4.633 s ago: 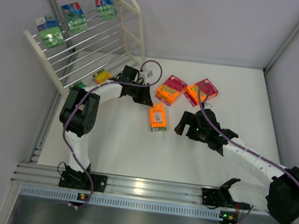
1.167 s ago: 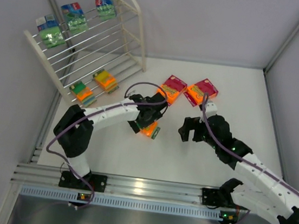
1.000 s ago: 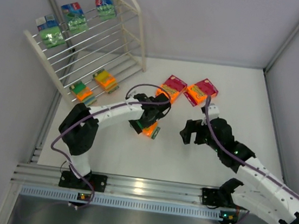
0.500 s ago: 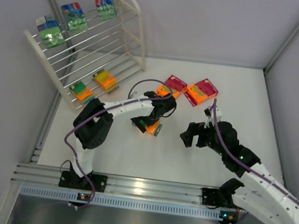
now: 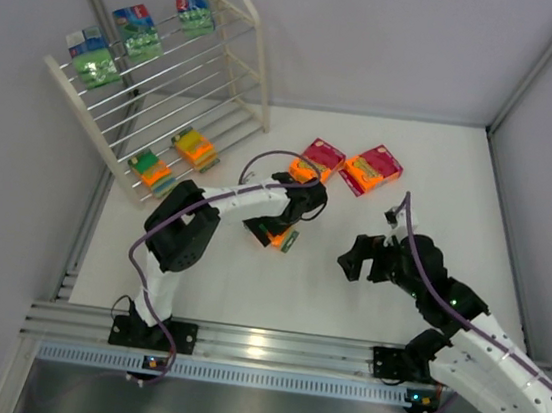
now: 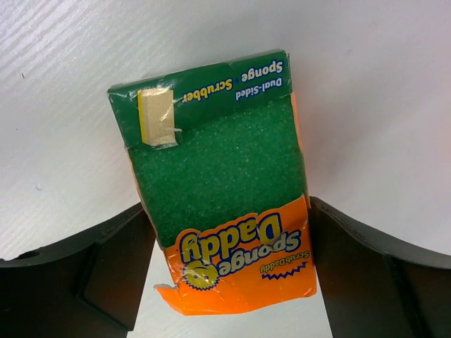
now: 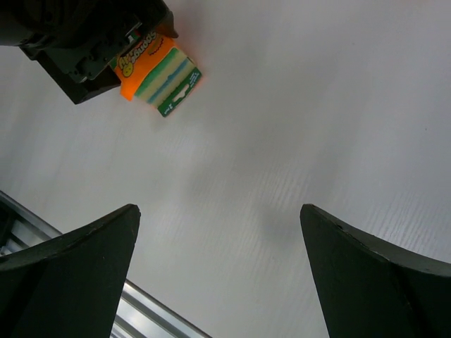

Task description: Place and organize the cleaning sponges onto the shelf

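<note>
Centrally within left claw (image 6: 229,211): sponge pack (image 6: 222,162)

Overhead view. The shelf (image 5: 236,56) stands at the far left corner of the table (image 5: 246,288), running along the left wall. Three upper-tier packs (image 5: 139,34) sit in a row on its top rods. Two lower-tier packs (image 5: 195,145) lie side by side on its bottom rods. Right of the shelf, two paired packs (image 5: 371,169) lie next to each other at mid-table. Nearer the arms, in front of the left one of the pair, a single pack (image 5: 281,234) lies flat on the table between the fingers of the left gripper (image 5: 275,229). The right gripper (image 5: 370,261) hangs to its right, well apart. The rail (image 5: 269,347) runs along the near edge.
</note>
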### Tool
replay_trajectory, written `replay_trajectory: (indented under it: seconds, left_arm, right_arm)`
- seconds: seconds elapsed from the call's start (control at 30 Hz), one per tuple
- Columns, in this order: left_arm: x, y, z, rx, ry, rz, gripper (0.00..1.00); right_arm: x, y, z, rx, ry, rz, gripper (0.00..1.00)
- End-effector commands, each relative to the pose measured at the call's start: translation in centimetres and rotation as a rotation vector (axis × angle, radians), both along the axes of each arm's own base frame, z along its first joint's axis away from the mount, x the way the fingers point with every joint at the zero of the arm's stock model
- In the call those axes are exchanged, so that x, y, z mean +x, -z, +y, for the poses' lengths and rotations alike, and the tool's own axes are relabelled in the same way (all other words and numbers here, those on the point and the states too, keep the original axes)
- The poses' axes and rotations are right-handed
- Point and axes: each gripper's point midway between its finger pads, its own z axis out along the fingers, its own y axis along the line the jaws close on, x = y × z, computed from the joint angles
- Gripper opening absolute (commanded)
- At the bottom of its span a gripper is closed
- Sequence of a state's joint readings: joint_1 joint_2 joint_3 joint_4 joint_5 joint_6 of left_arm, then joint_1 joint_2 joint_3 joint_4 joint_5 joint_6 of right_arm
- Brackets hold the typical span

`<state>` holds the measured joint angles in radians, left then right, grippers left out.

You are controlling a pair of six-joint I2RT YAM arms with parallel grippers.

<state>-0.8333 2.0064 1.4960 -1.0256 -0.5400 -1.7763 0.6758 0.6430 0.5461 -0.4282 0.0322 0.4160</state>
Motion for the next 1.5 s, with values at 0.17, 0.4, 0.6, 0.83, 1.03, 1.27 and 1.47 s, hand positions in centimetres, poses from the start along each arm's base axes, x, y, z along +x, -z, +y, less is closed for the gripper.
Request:
replay_trajectory:
  seconds: [0.17,0.4,0.6,0.83,1.03,1.27,1.47]
  left_arm:
    - [2.7,-2.8,1.5,0.215,0.187,-0.083,0.78]
    - [5.4,-5.4,3.3,0.355,0.309,-0.114,0.64]
    - [10.7,-6.6,4.4,0.282,0.35,-0.198,0.61]
    - [16.3,-7.6,5.8,0.22,0.338,-0.293,0.6]
    - [19.8,-7.3,7.2,0.179,0.337,-0.335,0.6]
    - [23.0,-6.7,8.8,0.186,0.305,-0.341,0.6]
    - [24.9,-6.4,10.6,0.205,0.275,-0.355,0.6]
  right_arm:
    - [-0.6,1.5,-0.6,0.036,0.085,0.094,0.99]
    - [0.2,1.6,-1.4,0.022,0.155,0.094,0.99]
    - [1.0,1.8,-1.2,0.034,0.189,0.092,0.99]
    - [1.6,2.8,-0.6,0.023,0.203,0.131,1.0]
    - [2.3,3.2,-0.3,0.022,0.229,0.143,0.99]
    - [3.0,3.7,0.1,-0.005,0.236,0.164,0.99]
    - [3.4,3.6,0.2,-0.003,0.247,0.163,1.0]
